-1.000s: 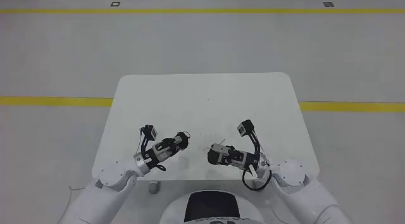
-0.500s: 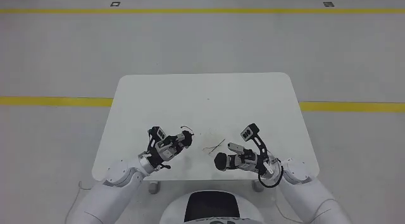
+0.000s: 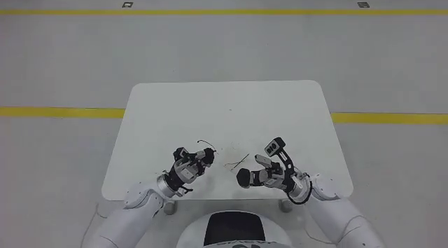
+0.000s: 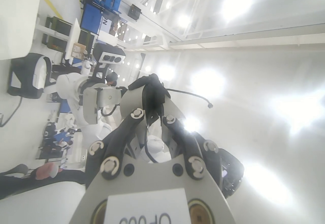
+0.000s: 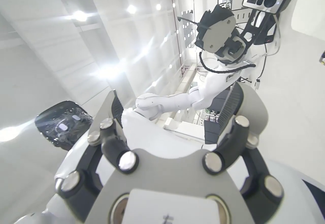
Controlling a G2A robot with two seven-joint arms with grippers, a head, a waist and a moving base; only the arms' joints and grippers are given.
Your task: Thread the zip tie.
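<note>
Bright even light from overhead, wrist views w/ strong ceiling-lamp glare (hazy, washed out), fisheye bending at edges

White table (image 3: 224, 108), grey floor (image 3: 224, 45) (yellow lines (image 3: 210, 12))

The left gripper (image 3: 207, 155) has slid in toward the middle of the table (image 3: 280, 108) and rolled its wrist over. The black zip tie (image 3: 204, 143) pinched in it now curls out above the fingers. The right gripper (image 3: 243, 176) has backed away from the pale strip (image 3: 239, 160) lying on the table, drawing toward the robot with its fingers spread.
</note>
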